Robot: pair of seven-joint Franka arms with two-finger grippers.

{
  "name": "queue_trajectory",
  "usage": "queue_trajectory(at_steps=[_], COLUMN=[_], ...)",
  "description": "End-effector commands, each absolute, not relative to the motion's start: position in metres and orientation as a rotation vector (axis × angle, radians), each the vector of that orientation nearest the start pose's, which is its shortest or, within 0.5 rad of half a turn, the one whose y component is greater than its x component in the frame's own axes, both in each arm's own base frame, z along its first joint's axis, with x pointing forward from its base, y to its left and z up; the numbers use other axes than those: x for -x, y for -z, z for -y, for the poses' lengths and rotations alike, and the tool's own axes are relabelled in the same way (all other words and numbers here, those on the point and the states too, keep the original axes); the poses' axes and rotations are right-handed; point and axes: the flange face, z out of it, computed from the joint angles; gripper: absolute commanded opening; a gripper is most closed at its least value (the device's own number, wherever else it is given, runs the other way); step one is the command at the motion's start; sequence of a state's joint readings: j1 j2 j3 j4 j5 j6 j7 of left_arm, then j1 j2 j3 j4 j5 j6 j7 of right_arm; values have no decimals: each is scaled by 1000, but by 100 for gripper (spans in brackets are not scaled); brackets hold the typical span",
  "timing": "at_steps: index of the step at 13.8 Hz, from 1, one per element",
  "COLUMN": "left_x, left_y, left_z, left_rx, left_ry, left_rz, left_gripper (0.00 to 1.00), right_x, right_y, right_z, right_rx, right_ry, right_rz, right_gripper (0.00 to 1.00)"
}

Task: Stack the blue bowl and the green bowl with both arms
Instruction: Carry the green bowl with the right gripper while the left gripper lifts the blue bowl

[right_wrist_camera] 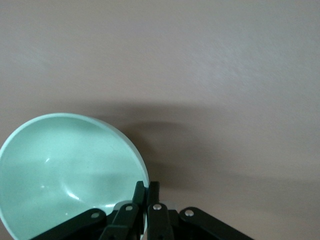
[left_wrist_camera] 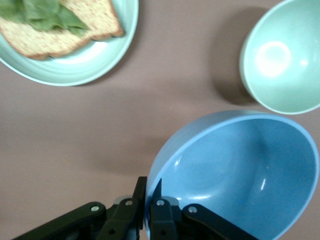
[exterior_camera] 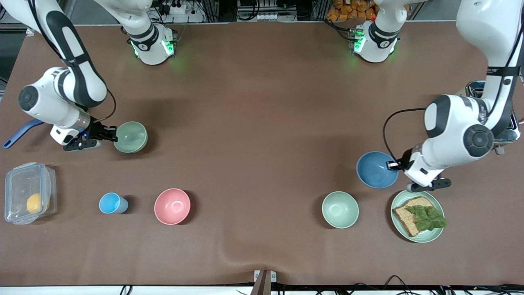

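The blue bowl (exterior_camera: 374,169) is toward the left arm's end of the table. My left gripper (exterior_camera: 396,165) is shut on its rim, one finger inside and one outside. In the left wrist view the blue bowl (left_wrist_camera: 240,172) is tilted in my left gripper (left_wrist_camera: 150,192), with a shadow under it. The pale sage green bowl (exterior_camera: 131,137) is toward the right arm's end. My right gripper (exterior_camera: 112,135) is shut on its rim. In the right wrist view the green bowl (right_wrist_camera: 67,170) sits in my right gripper (right_wrist_camera: 146,192).
A mint-green bowl (exterior_camera: 340,209) and a green plate (exterior_camera: 428,237) with bread and lettuce lie nearer the front camera than the blue bowl. A pink bowl (exterior_camera: 172,206), a light-blue cup (exterior_camera: 110,203) and a clear box (exterior_camera: 28,198) lie nearer than the green bowl.
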State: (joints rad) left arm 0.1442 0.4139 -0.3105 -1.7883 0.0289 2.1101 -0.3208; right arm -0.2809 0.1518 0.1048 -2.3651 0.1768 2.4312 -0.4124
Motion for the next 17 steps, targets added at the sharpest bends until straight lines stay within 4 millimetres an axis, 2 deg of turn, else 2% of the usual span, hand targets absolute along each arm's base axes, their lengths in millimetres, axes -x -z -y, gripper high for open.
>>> queue_trajectory(at_steps=[1, 4, 8, 11, 14, 15, 17], left_x=[-626, -622, -618, -617, -617, -617, -610], left_y=[-333, -342, -354, -355, -355, -355, -353], left_z=[107, 123, 134, 135, 135, 137, 136], left_rx=[3220, 3222, 3221, 3223, 3224, 3225, 3214], left_ry=[-166, -156, -138, -135, -135, -135, -163], left_rz=[316, 340, 377, 375, 372, 367, 351], left_gripper=[0, 0, 0, 0, 0, 0, 0], right_x=[-505, -508, -503, -490, -478, -469, -457], right_y=[-291, -303, -307, -308, -309, -309, -298], right_z=[53, 1, -90, -167, -230, -256, -297], right_rx=[2970, 2980, 2987, 2980, 2954, 2942, 2915], right_ry=[-83, -87, -96, -61, -48, -36, -26], right_rz=[51, -47, -224, -317, -442, -476, -553], right_gripper=[0, 0, 0, 0, 0, 0, 0])
